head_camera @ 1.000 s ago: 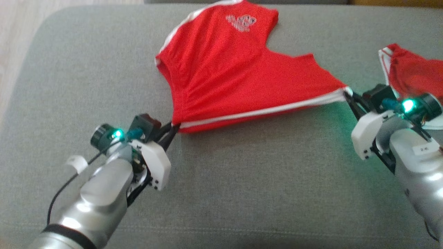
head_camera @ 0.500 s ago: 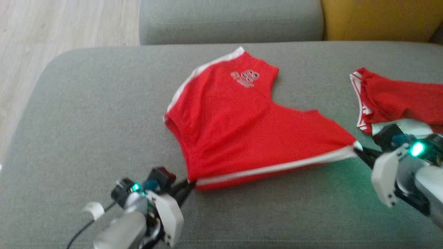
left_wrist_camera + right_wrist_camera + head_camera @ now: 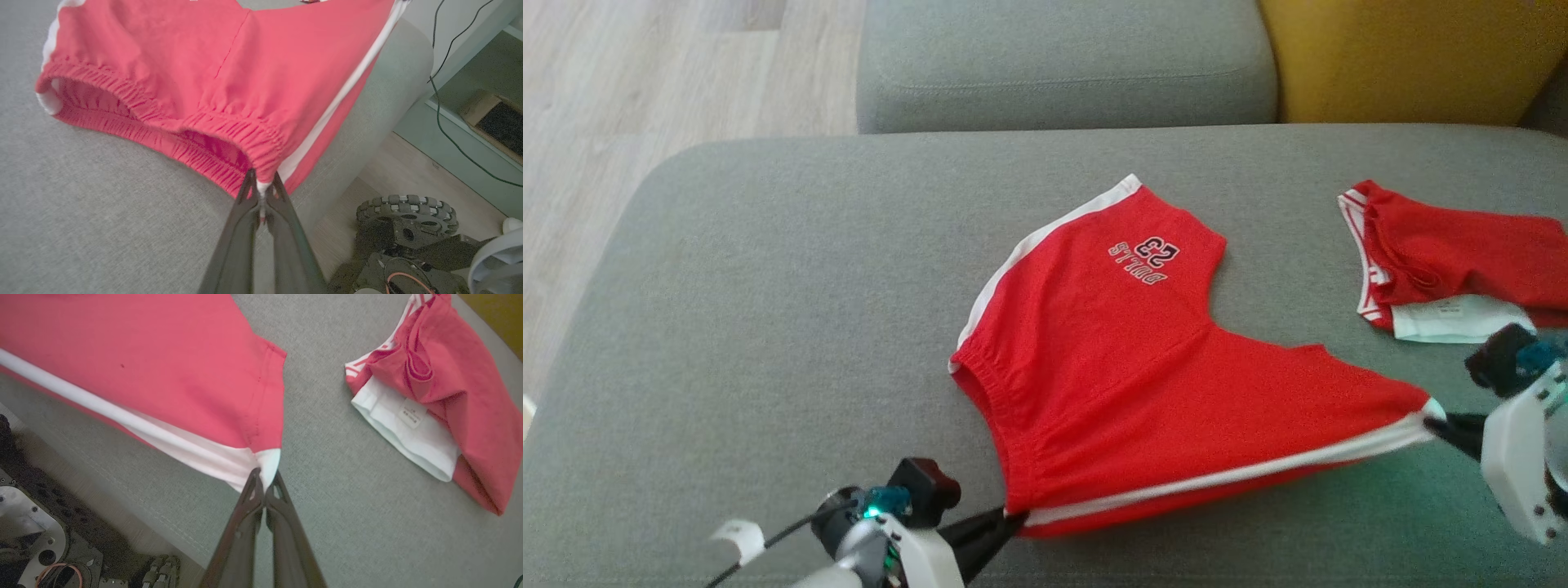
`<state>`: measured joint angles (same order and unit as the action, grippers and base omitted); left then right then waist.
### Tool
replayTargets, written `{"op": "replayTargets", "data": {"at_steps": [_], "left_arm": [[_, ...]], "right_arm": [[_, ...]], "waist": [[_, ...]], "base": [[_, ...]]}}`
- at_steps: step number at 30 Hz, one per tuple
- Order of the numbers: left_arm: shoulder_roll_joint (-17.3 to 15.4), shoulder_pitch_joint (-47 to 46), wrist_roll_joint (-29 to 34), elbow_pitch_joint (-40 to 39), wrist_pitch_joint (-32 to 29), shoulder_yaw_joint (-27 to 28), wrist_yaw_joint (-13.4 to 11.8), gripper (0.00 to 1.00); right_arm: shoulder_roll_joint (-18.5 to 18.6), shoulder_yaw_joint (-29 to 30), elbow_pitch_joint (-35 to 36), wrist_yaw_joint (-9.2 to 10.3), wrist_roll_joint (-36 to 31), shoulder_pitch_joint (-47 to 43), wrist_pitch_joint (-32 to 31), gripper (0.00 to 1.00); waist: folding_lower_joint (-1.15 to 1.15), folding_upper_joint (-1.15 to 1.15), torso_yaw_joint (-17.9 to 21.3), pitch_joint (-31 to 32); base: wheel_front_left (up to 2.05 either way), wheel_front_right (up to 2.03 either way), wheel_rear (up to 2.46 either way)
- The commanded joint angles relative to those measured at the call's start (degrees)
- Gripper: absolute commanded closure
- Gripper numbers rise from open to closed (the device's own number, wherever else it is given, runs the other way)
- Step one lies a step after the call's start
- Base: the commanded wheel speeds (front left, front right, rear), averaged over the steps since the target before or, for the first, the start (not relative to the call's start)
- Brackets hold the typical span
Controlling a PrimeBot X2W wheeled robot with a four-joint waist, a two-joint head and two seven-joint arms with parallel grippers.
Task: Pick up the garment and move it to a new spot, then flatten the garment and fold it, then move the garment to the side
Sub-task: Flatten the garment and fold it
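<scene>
The red jersey shorts [image 3: 1143,367] with white side stripes and a 23 print lie spread on the grey fabric sofa cushion [image 3: 768,286], their near edge taut. On the left gripper [image 3: 1006,516] the jaws pinch the waistband corner; on the right gripper [image 3: 1431,421] they pinch the white-striped hem corner. Another red-and-white folded garment [image 3: 1462,253] lies apart, rightward.
</scene>
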<state>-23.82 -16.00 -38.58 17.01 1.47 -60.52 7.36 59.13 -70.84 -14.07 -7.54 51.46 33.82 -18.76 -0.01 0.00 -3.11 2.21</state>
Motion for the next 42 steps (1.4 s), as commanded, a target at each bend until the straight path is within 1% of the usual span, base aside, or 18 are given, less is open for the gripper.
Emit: {"op": "replayTargets", "data": {"at_steps": [1, 5, 8, 12, 16, 22, 23, 24, 28, 34, 35, 36, 37, 42], "left_arm": [[-2.2, -2.6, -0.2, -1.7, 0.0, 2.7, -0.6, 1.0], [-3.2, -4.0, -0.6, -5.9, -0.5, 4.6, -2.5, 1.0], [-3.2, -5.6, -1.0, -8.1, -0.1, 6.3, -3.5, 1.0], [-2.0, -8.4, -1.2, -9.2, 0.1, 7.6, -3.9, 1.0], [0.3, -11.7, -1.5, -7.8, 0.3, 8.5, -3.7, 1.0], [4.8, -17.2, -2.3, -2.6, 1.8, 9.7, -2.9, 1.0], [4.8, -17.2, -2.3, -2.6, 1.8, 9.7, -2.9, 1.0], [6.2, -19.1, -2.5, -0.2, 2.2, 9.9, -2.5, 1.0], [8.8, -22.4, -2.7, 4.6, 3.5, 10.1, -1.8, 1.0], [11.9, -26.5, -2.4, 11.5, 5.8, 9.4, -0.9, 1.0], [11.9, -26.5, -2.4, 11.5, 5.8, 9.4, -0.9, 1.0], [13.0, -27.7, -2.4, 13.6, 6.6, 9.1, -0.7, 1.0], [13.0, -27.7, -2.4, 13.6, 6.6, 9.1, -0.7, 1.0], [15.5, -30.7, -2.8, 18.4, 8.4, 8.4, -0.3, 1.0]], "right_arm": [[3.0, 1.7, 0.5, 0.05, 0.2, 1.4, 0.0, 1.0], [2.4, 3.4, 1.8, 0.05, -1.0, 4.7, 0.0, 1.0], [1.6, 5.0, 2.0, 0.05, -2.2, 7.8, -0.2, 1.0], [0.2, 6.4, 1.1, 0.05, -3.8, 12.5, -0.4, 1.0], [-1.3, 6.1, -0.6, 0.05, -4.9, 17.5, -1.6, 1.0], [-3.6, 4.4, -5.4, 0.05, -6.7, 26.0, -2.0, 1.0], [-3.6, 4.4, -5.4, 0.05, -6.7, 26.0, -2.0, 1.0], [-4.4, 3.2, -7.2, 0.05, -7.1, 28.5, -2.0, 1.0], [-6.1, 0.8, -10.5, 0.05, -7.4, 32.7, -2.0, 1.0], [-8.0, -1.5, -14.5, 0.05, -7.9, 36.4, -2.6, 1.0], [-8.0, -1.5, -14.5, 0.05, -7.9, 36.4, -2.6, 1.0], [-8.5, -1.9, -15.6, 0.05, -8.1, 37.2, -2.6, 1.0], [-8.5, -1.9, -15.6, 0.05, -8.1, 37.2, -2.6, 1.0], [-9.6, -2.3, -18.0, 0.05, -9.0, 39.0, -2.8, 1.0]], "waist": [[0.01, 0.0, -0.4, -0.3], [0.01, 0.0, -2.1, -1.2], [0.01, 0.0, -4.0, -2.8], [0.01, 0.0, -7.0, -5.9], [0.01, 0.0, -10.2, -9.4], [0.01, 0.0, -14.4, -14.7], [0.01, 0.0, -14.4, -14.7], [0.01, 0.0, -15.5, -16.2], [0.01, 0.0, -17.3, -18.7], [0.01, 0.0, -18.8, -21.7], [0.01, 0.0, -18.8, -21.7], [0.01, 0.0, -19.2, -22.6], [0.01, 0.0, -19.2, -22.6], [0.01, 0.0, -19.8, -24.7]], "base": [[0.0, 0.0, 0.0], [0.0, 0.0, 0.0], [0.0, 0.0, 0.0], [0.0, 0.0, 0.0], [0.0, 0.0, 0.0], [0.0, 0.0, 0.0], [0.0, 0.0, 0.0], [0.0, 0.0, 0.0], [0.0, 0.0, 0.0], [0.0, 0.0, 0.0], [0.0, 0.0, 0.0], [0.0, 0.0, 0.0], [0.0, 0.0, 0.0], [0.0, 0.0, 0.0]]}}
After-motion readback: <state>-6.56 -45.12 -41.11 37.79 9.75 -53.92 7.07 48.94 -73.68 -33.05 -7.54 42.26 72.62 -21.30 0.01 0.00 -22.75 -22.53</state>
